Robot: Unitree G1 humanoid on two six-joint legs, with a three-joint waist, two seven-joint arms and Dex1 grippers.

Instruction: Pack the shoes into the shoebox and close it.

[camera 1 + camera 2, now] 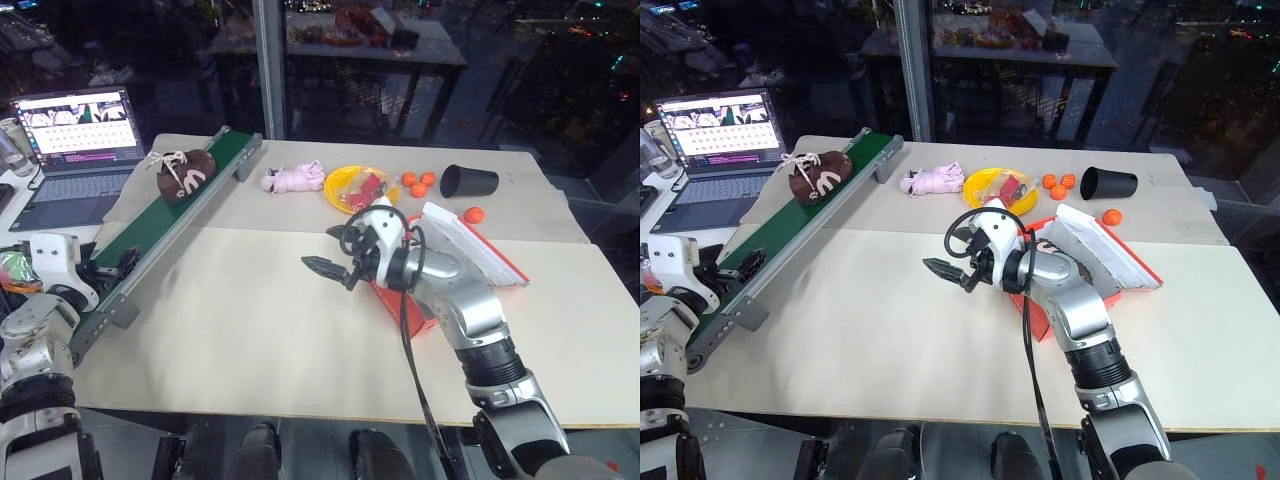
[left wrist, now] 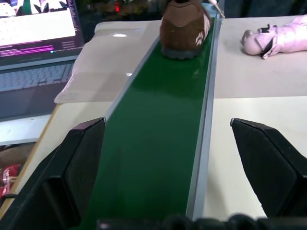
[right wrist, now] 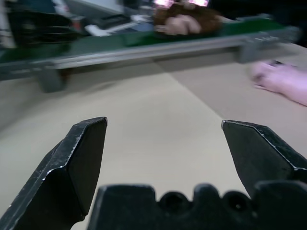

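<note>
— Where's your shoe?
— One brown shoe (image 1: 183, 175) sits on the green conveyor belt (image 1: 170, 225), at ten o'clock on the table (image 1: 250, 330).
— And your box?
— The shoebox (image 1: 1095, 262) lies at three o'clock, lid up, behind your right gripper (image 1: 335, 252).
— Grippers?
— Both released, holding nothing; your left gripper (image 2: 168, 158) straddles the belt's near end.

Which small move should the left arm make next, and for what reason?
Probably it should advance the left end effector along the green conveyor belt toward the brown shoe. Its fingers stand open astride the belt, empty, and the shoe rests farther up, not yet in the shoebox.
</note>
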